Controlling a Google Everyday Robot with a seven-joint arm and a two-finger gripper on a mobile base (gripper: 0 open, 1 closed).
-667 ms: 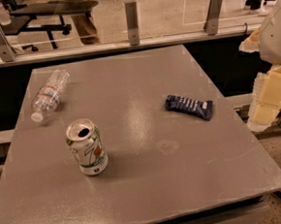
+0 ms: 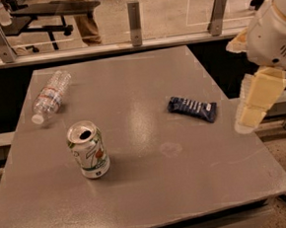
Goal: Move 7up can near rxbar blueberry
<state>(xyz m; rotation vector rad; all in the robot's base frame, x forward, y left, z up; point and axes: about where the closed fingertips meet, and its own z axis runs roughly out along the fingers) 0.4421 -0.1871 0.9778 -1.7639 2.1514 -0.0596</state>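
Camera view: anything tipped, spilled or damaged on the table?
Only the clear water bottle, lying on its side at the far left. The 7up can stands upright with no spill, the rxbar blueberry lies flat, and the tool hangs right of the table.

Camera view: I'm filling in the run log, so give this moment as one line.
7up can upright, front left | rxbar blueberry flat, centre right | tool beside table right edge, touching neither

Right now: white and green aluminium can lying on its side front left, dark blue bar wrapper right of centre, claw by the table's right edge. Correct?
No. Camera view shows the white and green aluminium can standing upright, front left. Dark blue bar wrapper right of centre, claw by the grey table's right edge.
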